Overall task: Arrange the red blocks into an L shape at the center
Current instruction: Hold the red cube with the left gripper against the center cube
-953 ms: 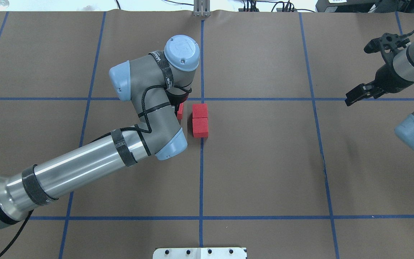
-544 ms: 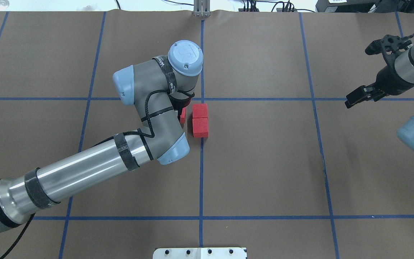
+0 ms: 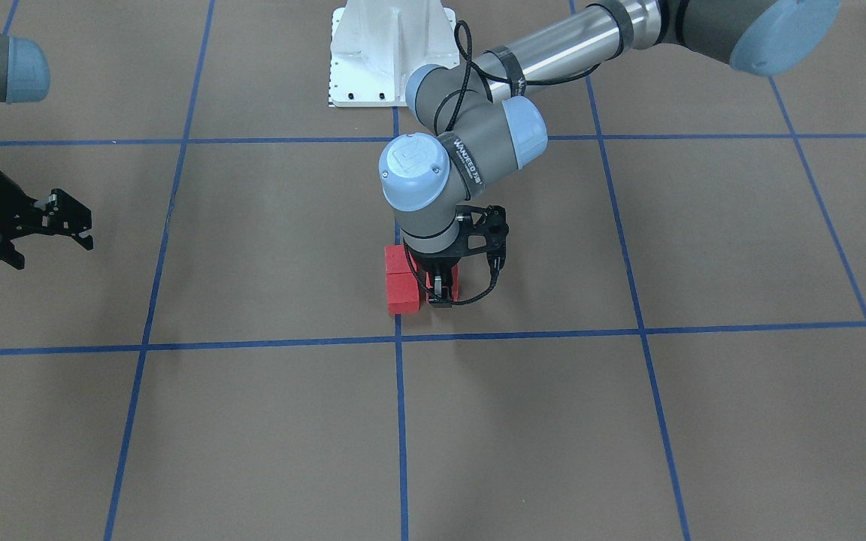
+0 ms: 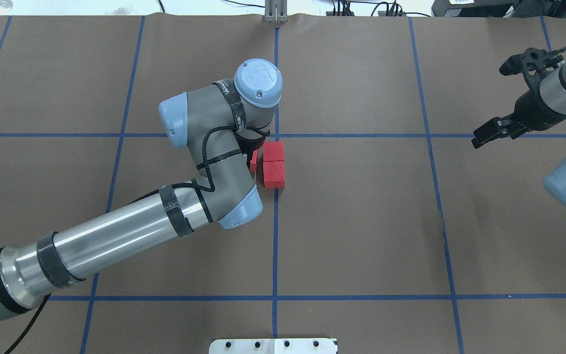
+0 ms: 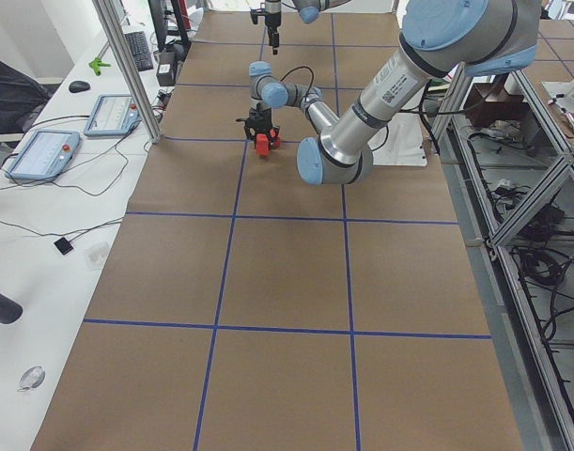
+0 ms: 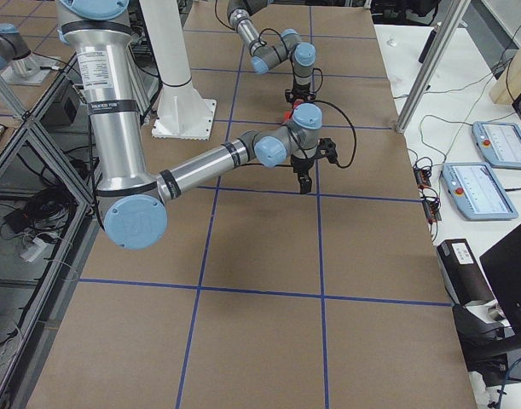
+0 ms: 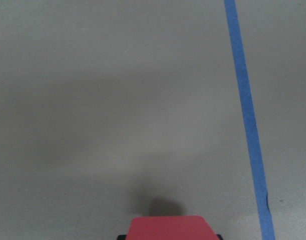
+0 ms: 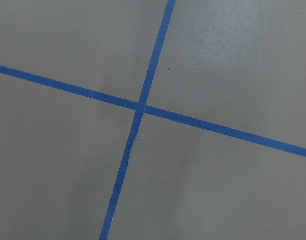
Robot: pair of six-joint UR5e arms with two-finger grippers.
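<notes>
Two red blocks (image 4: 273, 151) (image 4: 273, 174) lie touching in a short column just on the near side of the center (image 4: 276, 135), the crossing of the blue tape lines. A third red block (image 4: 253, 160) is beside them on the left, mostly hidden under my left wrist. My left gripper (image 3: 440, 294) points straight down and is shut on this third block (image 3: 451, 282). In the left wrist view its top face (image 7: 168, 227) shows between the fingers. My right gripper (image 4: 490, 132) hangs open and holds nothing, far off to the right.
The white base plate (image 4: 273, 345) is at the table's near edge. My right arm's elbow (image 4: 565, 184) hangs over the right side. A metal bracket (image 4: 275, 12) stands at the far edge. Brown gridded paper covers the table.
My left arm has carried the third block to the right, closer to the two-block column. The right gripper has barely shifted.
</notes>
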